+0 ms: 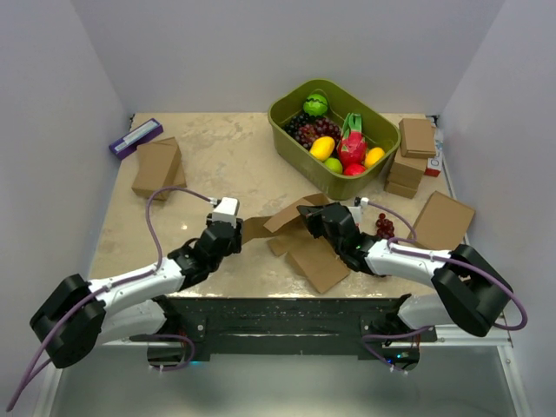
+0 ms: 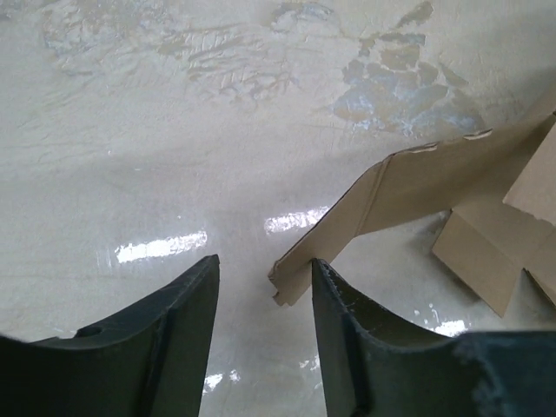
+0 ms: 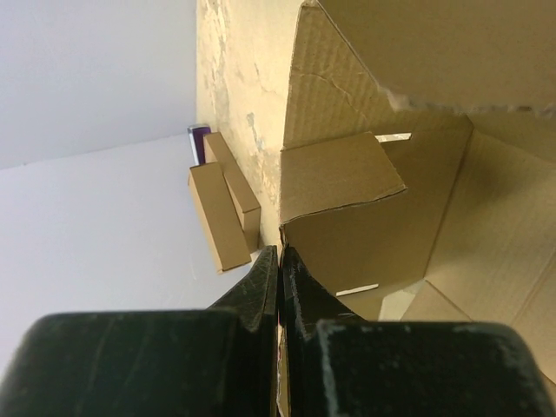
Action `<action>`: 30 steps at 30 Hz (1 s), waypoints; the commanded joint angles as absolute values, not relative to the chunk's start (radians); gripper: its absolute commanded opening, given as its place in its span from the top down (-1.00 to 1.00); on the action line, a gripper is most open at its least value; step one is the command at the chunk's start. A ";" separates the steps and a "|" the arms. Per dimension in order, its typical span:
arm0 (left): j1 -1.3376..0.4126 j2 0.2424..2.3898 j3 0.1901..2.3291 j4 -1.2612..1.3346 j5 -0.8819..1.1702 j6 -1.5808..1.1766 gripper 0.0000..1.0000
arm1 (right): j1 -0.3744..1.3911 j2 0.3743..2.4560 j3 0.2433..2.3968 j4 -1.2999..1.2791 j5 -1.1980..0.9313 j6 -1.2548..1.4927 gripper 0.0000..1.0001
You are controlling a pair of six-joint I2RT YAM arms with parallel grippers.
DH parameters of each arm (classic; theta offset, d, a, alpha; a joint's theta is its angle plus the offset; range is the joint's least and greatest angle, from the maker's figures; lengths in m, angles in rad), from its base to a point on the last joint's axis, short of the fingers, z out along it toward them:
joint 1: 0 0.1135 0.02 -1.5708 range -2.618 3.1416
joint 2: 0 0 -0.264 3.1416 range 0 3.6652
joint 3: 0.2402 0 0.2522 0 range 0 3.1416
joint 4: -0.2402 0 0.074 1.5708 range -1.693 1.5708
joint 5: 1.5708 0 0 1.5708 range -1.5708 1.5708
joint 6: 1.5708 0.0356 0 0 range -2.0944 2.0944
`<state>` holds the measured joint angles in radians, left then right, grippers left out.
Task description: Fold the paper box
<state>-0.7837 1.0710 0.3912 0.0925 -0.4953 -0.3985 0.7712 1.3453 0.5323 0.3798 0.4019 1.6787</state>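
Observation:
The paper box (image 1: 300,243) lies half-folded at the table's near middle, with one panel flat and its flaps raised. My right gripper (image 1: 314,217) is shut on a raised flap; in the right wrist view the jaws (image 3: 280,254) pinch the cardboard edge of the paper box (image 3: 365,217). My left gripper (image 1: 236,233) sits at the box's left end. In the left wrist view it (image 2: 265,271) is open, and the tip of a long cardboard flap (image 2: 300,274) reaches between the fingers, close to the right fingertip (image 2: 334,287).
A green bin (image 1: 294,130) of fruit stands at the back right. Ready-made brown boxes are stacked at the right (image 1: 415,148) and the left (image 1: 158,167). A larger flat brown box (image 1: 443,219), loose grapes (image 1: 383,228) and a purple item (image 1: 135,137) are nearby.

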 commanded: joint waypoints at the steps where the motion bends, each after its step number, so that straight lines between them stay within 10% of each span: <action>1: -0.746 1.133 0.445 0.215 -0.551 -0.336 0.10 | 0.770 1.316 0.532 0.365 0.439 1.646 1.00; 15: -0.623 1.377 0.544 0.443 -0.338 -0.242 0.13 | 0.772 1.313 0.508 0.354 0.446 1.652 1.00; 24: -0.621 1.208 0.574 0.318 -0.258 -0.294 -0.57 | 0.770 1.341 0.485 0.429 0.495 1.680 1.00; 30: -0.623 0.994 0.525 0.248 -0.131 -0.292 -0.61 | 0.772 1.390 0.474 0.483 0.485 1.683 1.00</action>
<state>-0.6277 1.0920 0.5430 0.2588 -0.2443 -0.2848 0.7712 1.3560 0.4957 0.4492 0.4362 1.6836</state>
